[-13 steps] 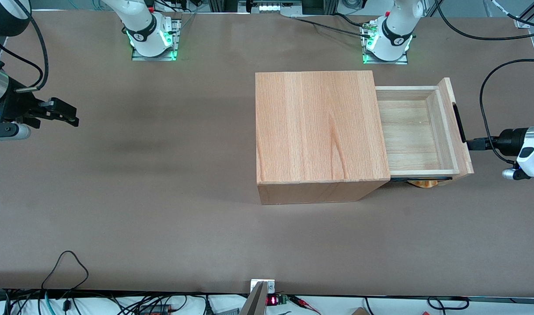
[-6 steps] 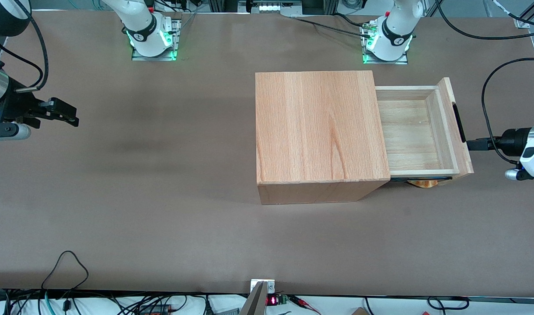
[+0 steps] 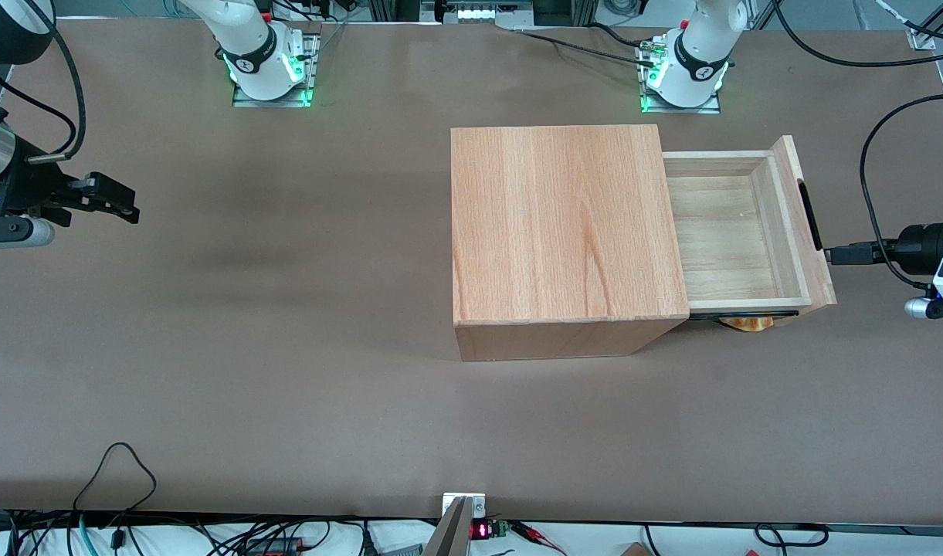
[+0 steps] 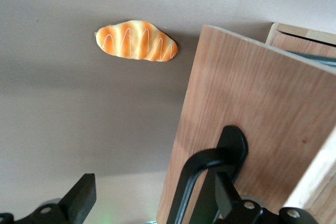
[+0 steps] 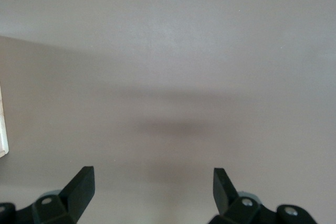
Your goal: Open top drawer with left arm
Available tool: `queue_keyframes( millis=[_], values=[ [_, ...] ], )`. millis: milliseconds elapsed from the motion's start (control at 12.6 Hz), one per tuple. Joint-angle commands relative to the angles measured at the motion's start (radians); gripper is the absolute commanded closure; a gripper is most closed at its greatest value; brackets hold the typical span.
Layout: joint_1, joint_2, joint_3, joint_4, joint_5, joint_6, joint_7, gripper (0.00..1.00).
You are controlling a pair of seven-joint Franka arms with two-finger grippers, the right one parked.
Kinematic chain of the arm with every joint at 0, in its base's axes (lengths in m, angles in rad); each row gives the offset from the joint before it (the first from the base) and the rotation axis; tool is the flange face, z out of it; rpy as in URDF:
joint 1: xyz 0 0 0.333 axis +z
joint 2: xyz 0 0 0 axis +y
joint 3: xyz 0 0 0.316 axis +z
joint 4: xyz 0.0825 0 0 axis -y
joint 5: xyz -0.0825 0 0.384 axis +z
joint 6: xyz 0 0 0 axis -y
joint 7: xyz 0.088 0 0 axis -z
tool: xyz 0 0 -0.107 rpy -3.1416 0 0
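The top drawer (image 3: 737,232) stands pulled out of the oak casing (image 3: 564,224) toward the working arm's end of the table, its pale plank floor showing. A long black bar handle (image 3: 809,216) runs along its front panel (image 4: 252,93). The left arm (image 3: 938,266) reaches in level with the handle, and its gripper (image 3: 838,255) sits right in front of the panel. In the left wrist view the gripper (image 4: 152,198) is open. One finger (image 4: 227,190) is tucked at the handle's (image 4: 210,166) end and the other finger (image 4: 81,198) hangs over bare table.
A striped orange bread roll (image 4: 137,40) lies on the table under the pulled-out drawer, peeking out at its nearer edge (image 3: 747,323). Black cable (image 3: 873,177) loops above the wrist. The brown table (image 3: 286,347) stretches toward the parked arm's end.
The left arm's wrist has drawn back slightly toward its end of the table. The drawer has stayed at about the same pulled-out position.
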Motion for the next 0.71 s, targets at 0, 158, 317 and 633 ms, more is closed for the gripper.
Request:
queue_keyframes(
  millis=[0, 158, 317, 633],
  values=[
    [0.003, 0.001, 0.001, 0.061, 0.015, -0.066, -0.015, 0.00],
    [0.003, 0.001, 0.002, 0.064, 0.015, -0.073, -0.015, 0.00],
    [0.005, -0.003, 0.002, 0.066, 0.012, -0.076, -0.015, 0.00],
    [0.006, -0.020, 0.002, 0.087, 0.008, -0.104, -0.015, 0.00]
  ],
)
